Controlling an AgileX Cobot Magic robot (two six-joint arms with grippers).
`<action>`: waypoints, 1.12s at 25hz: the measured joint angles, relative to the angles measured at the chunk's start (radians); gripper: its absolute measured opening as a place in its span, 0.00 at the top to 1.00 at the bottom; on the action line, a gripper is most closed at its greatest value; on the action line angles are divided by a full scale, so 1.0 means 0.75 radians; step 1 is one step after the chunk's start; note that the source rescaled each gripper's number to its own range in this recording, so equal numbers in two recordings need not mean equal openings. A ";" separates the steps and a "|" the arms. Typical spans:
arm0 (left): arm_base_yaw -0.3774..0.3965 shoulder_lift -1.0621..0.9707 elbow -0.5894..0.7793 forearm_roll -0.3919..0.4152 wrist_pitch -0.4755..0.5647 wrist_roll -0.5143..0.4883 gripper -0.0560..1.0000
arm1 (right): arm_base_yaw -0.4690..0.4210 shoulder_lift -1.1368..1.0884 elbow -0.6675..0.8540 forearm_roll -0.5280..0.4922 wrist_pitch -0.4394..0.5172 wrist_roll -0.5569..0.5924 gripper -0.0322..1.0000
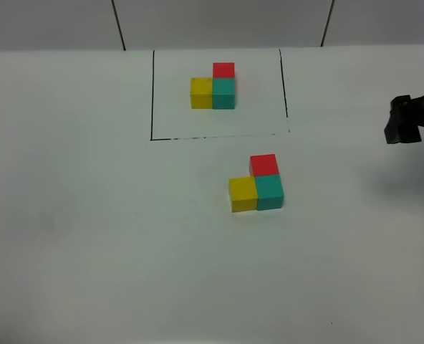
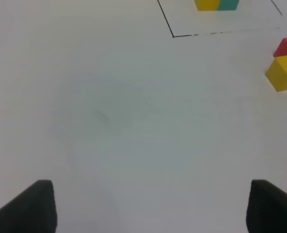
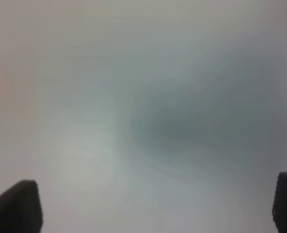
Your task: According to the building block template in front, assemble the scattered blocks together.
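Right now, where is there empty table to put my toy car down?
The white table is bare all along the left of the blocks and across the front. The middle is busier: the three joined blocks sit just in front of the outlined template. On the right, the right pincer hangs over the edge.

Yellow, teal and red joined blocks [image 1: 257,184] match the black-outlined building block template [image 1: 213,89] on a white table [image 1: 90,236].
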 joint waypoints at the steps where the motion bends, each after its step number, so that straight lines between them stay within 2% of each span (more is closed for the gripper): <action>1: 0.000 0.000 0.000 0.000 0.000 0.000 0.13 | 0.000 -0.045 0.028 0.000 -0.001 0.007 0.07; 19: 0.000 0.000 0.000 0.000 0.000 -0.001 0.13 | 0.000 -1.080 0.600 0.045 0.118 0.057 0.07; 24: 0.000 0.000 0.000 0.000 0.000 -0.001 0.13 | 0.000 -1.345 0.692 0.072 0.212 0.058 0.07; 28: 0.000 0.000 0.000 0.000 0.000 -0.001 0.13 | 0.000 -1.498 0.750 0.097 0.233 0.058 0.07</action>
